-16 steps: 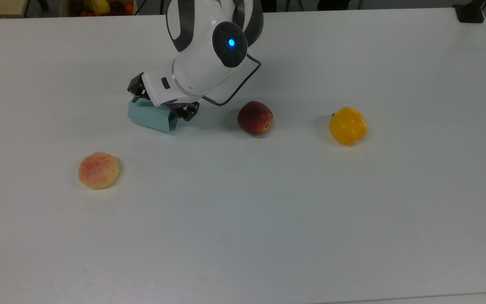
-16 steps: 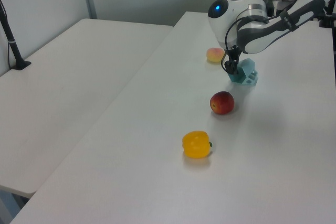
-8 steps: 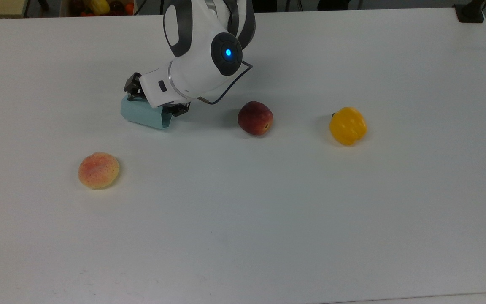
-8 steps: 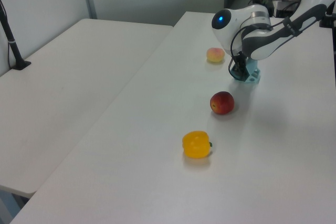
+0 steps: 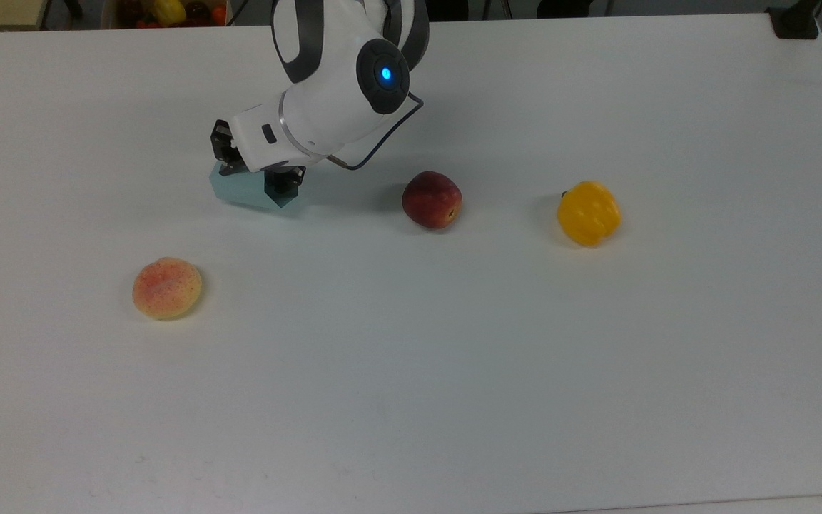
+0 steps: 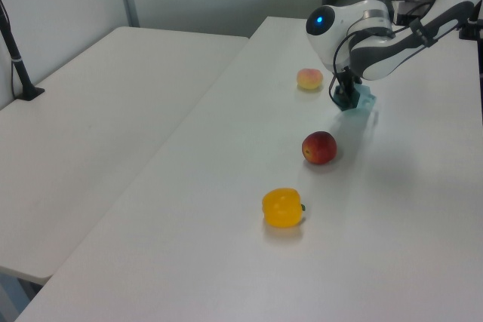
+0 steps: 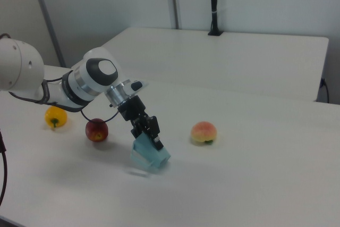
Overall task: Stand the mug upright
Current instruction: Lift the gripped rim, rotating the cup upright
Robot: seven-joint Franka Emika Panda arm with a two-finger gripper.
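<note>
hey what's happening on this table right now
A white robot arm has its tool clamped on a small pale teal faceted mug, tilted with its lower edge near the white table, not yet upright. A red apple, a yellow bell pepper and a pink-orange peach lie apart from it.

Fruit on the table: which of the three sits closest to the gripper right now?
The pale peach, just off the top view's lower left of the gripper and mug. The dark red apple lies farther, and the yellow pepper farthest.
</note>
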